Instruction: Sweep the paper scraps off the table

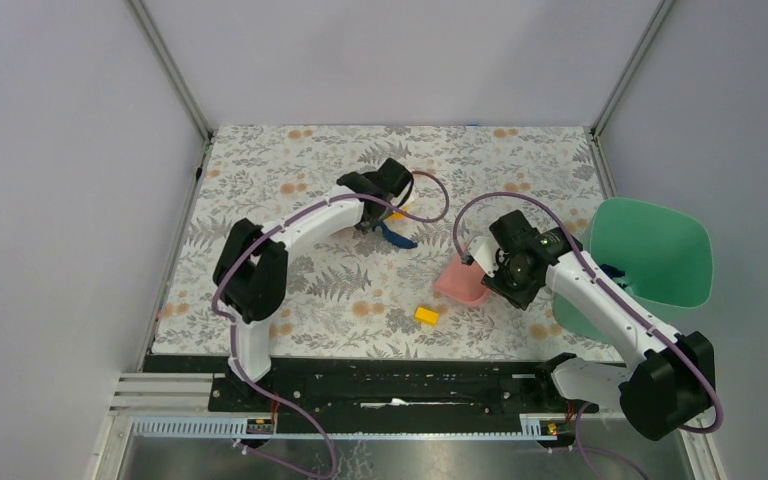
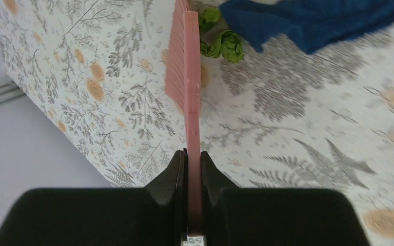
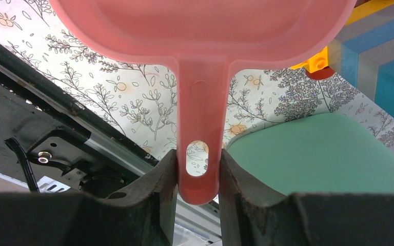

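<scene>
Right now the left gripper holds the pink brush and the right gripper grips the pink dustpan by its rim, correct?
Not quite. The right gripper grips the pink dustpan by its handle, not its rim; the right wrist view shows it. The left gripper does hold the pink brush.

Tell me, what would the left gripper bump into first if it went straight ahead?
Probably the small green crumpled bits just beside the tip of the pink brush that the left gripper holds; the dark blue scrap lies further right. Depth is unclear.
</scene>
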`<move>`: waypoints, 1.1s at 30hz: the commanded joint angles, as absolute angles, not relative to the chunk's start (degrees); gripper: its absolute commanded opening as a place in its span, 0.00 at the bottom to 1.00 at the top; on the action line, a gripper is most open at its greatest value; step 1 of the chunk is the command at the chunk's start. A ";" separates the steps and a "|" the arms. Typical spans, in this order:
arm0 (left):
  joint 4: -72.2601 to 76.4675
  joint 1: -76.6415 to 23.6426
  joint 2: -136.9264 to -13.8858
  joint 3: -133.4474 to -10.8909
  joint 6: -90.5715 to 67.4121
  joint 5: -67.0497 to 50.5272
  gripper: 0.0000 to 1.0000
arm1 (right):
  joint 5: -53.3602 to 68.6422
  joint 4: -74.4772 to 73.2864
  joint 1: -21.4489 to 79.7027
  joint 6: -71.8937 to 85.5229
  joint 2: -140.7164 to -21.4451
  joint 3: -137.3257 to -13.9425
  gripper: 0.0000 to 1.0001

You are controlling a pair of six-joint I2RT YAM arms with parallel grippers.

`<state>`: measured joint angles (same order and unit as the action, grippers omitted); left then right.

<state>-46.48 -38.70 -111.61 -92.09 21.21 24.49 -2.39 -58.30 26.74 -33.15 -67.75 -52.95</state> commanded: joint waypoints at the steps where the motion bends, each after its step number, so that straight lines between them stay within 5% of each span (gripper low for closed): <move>1: -53.37 -43.08 -105.04 -90.75 19.99 19.04 0.01 | -1.86 -58.11 27.17 -33.99 -68.03 -53.14 0.00; 9: -68.97 -46.36 -103.40 -104.56 7.98 29.93 0.00 | -1.70 -57.53 27.23 -34.20 -67.14 -51.62 0.00; 17: -57.72 -44.76 -104.64 -114.31 0.33 32.87 0.00 | -4.69 -54.90 27.18 -34.58 -68.31 -50.20 0.00; 22: -48.75 -36.43 -106.89 -117.41 -11.64 18.66 0.00 | -5.16 -54.27 27.20 -34.23 -68.96 -50.68 0.00; 33: -10.98 -20.48 -107.65 -98.86 -44.87 -8.04 0.00 | -4.50 -54.16 27.25 -32.51 -68.95 -49.93 0.00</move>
<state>-28.69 -22.48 -106.43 -101.38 -29.28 3.38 -3.99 -54.72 26.74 -33.61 -69.01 -50.24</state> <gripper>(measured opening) 0.115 0.362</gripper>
